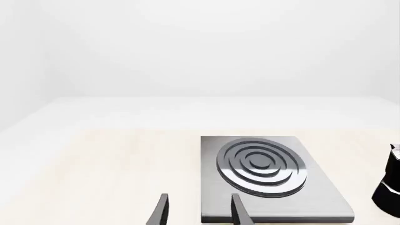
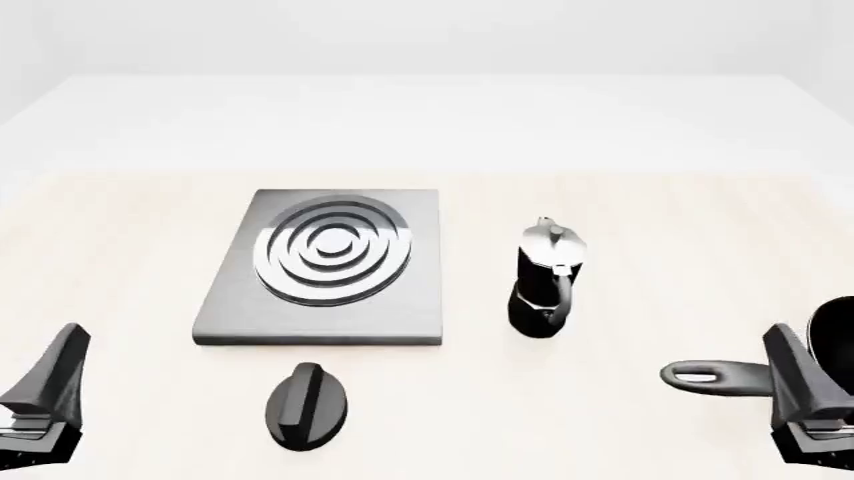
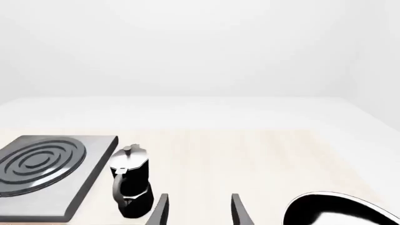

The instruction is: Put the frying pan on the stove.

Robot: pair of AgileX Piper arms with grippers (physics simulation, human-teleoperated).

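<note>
The frying pan (image 2: 721, 377) lies on the table at the near right; its long grey handle with a hole points left, and the black bowl (image 3: 337, 212) runs off the front view's right edge. The stove (image 2: 320, 268), a grey slab with a ringed silver burner, sits left of centre with nothing on it. My right gripper (image 2: 795, 368) hovers low over the pan's handle-bowl junction, open and holding nothing; in the right wrist view (image 3: 200, 213) the pan lies off to one side of the fingers. My left gripper (image 2: 56, 368) stands open at the near left, short of the stove (image 1: 265, 176).
A black moka pot (image 2: 545, 282) with a silver lid stands between the stove and the pan. A black oval knob (image 2: 310, 404) lies in front of the stove's near edge. The light wooden tabletop ends in a white surround at the back.
</note>
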